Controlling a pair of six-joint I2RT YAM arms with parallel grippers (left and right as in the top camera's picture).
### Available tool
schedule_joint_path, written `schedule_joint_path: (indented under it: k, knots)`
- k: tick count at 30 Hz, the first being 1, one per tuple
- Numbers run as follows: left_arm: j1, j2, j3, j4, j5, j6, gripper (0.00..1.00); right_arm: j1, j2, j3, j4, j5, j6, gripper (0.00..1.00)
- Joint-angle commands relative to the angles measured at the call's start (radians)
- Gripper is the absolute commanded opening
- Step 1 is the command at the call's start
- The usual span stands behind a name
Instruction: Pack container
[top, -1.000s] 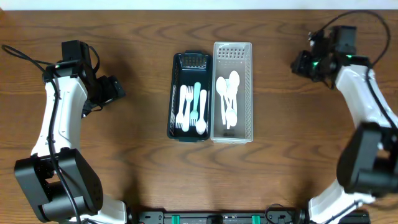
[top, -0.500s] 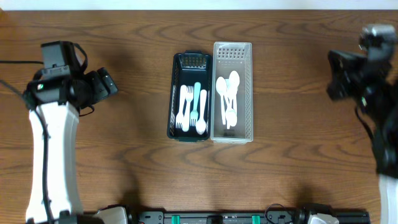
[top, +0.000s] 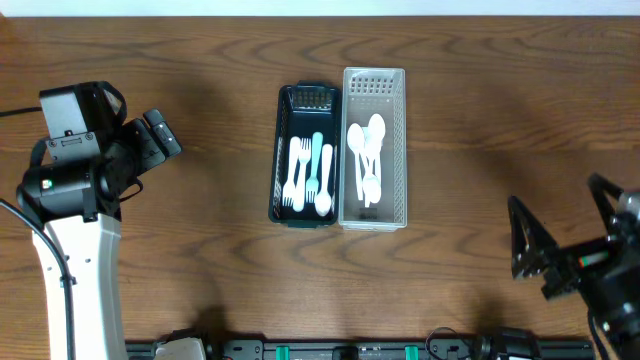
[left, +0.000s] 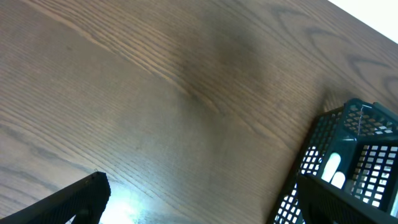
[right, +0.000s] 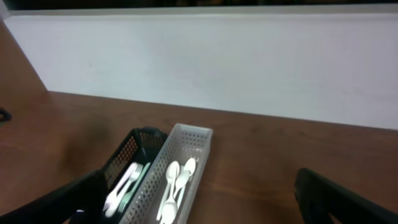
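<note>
Left gripper (top: 163, 135): you're holding it apart, left edge.
Right gripper (top: 555, 205): you're holding it apart, lower right.
White bin (top: 375, 80): sitting centre.

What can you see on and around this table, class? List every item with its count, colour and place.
table: one, brown wood, under everything
dark basket: one, dark green, centre
white basket: one, white, right beside dark basket
forks: three, white plus one teal, in dark basket
spoons: several, white, in white basket
wall: one, white, behind table
left gripper: one, black, open, left side
right gripper: one, black, open, lower right
</note>
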Motion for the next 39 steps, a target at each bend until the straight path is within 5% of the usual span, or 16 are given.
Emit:
schedule_joint_path:
  k: [1, 18, 23, 30, 39]
  knots:
    - [0.004, 0.003, -0.003, -0.003, -0.012, -0.005, 0.98, 0.006, -0.011, 0.002, -0.034, 0.000, -0.008, 0.99]
    - [0.004, 0.004, -0.003, -0.003, -0.012, -0.005, 0.98, 0.005, -0.015, -0.004, -0.314, 0.100, -0.062, 0.99]
    - [0.004, 0.004, -0.003, -0.003, -0.012, -0.005, 0.98, 0.006, -0.077, -0.095, -0.170, 0.205, -0.173, 0.99]
    - [0.004, 0.004, -0.003, -0.003, -0.012, -0.005, 0.98, 0.034, -0.290, -0.496, 0.169, 0.202, -0.225, 0.99]
    - [0.004, 0.004, -0.003, -0.003, -0.012, -0.005, 0.98, 0.094, -0.483, -0.930, 0.309, 0.202, -0.224, 0.99]
